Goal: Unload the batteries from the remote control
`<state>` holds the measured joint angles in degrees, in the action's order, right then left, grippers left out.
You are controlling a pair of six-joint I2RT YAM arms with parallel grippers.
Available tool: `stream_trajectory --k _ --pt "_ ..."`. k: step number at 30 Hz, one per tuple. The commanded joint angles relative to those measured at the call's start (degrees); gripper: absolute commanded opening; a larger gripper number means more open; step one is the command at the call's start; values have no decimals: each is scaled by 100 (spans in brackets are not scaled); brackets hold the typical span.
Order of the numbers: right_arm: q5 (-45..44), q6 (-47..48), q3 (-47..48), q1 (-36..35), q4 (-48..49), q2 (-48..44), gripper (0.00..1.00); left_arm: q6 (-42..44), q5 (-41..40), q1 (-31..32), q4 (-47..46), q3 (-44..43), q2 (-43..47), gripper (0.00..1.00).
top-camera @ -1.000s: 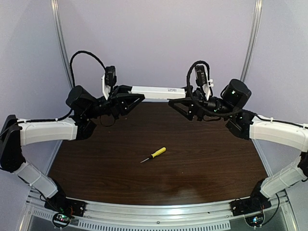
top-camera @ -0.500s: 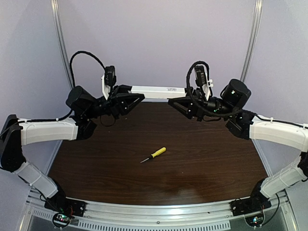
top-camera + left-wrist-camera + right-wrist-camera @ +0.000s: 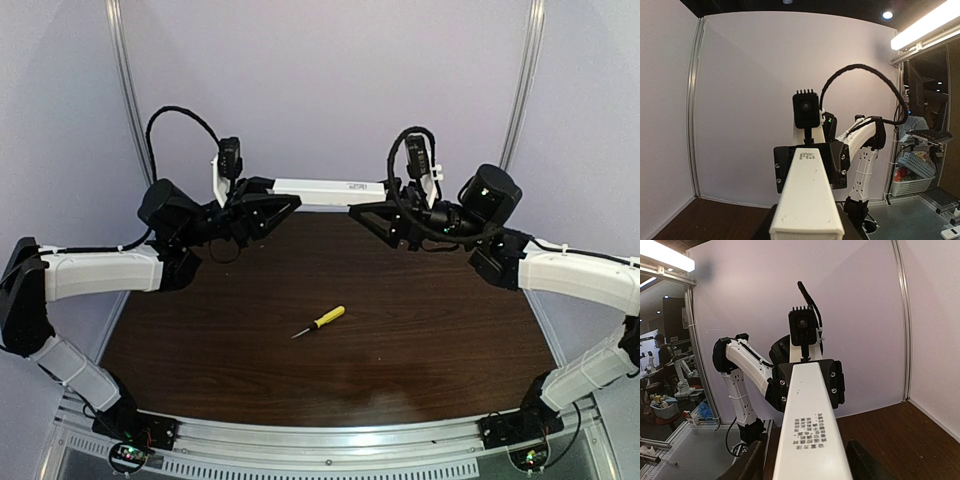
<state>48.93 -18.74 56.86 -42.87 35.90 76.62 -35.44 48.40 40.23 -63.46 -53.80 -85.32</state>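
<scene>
Nearest to me, a yellow-handled screwdriver point(image 3: 320, 321) lies on the dark wooden table point(image 3: 450, 340), a little left of centre and well apart from both arms. That tabletop is my first worry. Everything else hangs in the air above its far edge, so anything let go there would drop onto the wood and could roll off. Farther back, the two arms reach in from the left and the right and meet at the ends of one thing, the remote control point(image 3: 325, 189), a slim white bar held level between them. The left gripper point(image 3: 280, 197) is clamped on the bar's left end and looks to be carrying it. The right gripper point(image 3: 368, 203) straddles the right end. In its wrist view the dark fingers point(image 3: 751, 462) stand on either side of the bar with a sliver of gap on one side, so I cannot tell whether they press on it. If the right side is loose, a pull or twist there could lever the bar out of the left grip. If both clamp hard, opposing moves could bend the case. I cannot see the batteries. I judge they sit inside the bar, and they could spring out and fall once the cover gives.
</scene>
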Motion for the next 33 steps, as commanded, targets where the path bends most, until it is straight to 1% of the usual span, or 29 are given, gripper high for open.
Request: stream_trajectory --k 1,3,6,11,25,33 --pt "-84 -14 58 -52 248 -27 54 -85 -81 11 -455 -36 -33 0" --pt "-108 -31 47 -55 312 -17 54 -109 -83 11 -488 -26 -35 0" --pt "-179 -50 12 -70 410 -22 59 -125 -85 11 -528 -16 -31 0" --pt "-194 -84 -7 -85 531 5 59 -175 -101 11 -596 1 -44 0" --pt "-217 -255 -79 -134 915 105 55 -405 -155 11 -964 36 -159 0" --pt "-219 -281 -88 -151 971 139 49 -441 -182 11 -1044 63 -186 0"
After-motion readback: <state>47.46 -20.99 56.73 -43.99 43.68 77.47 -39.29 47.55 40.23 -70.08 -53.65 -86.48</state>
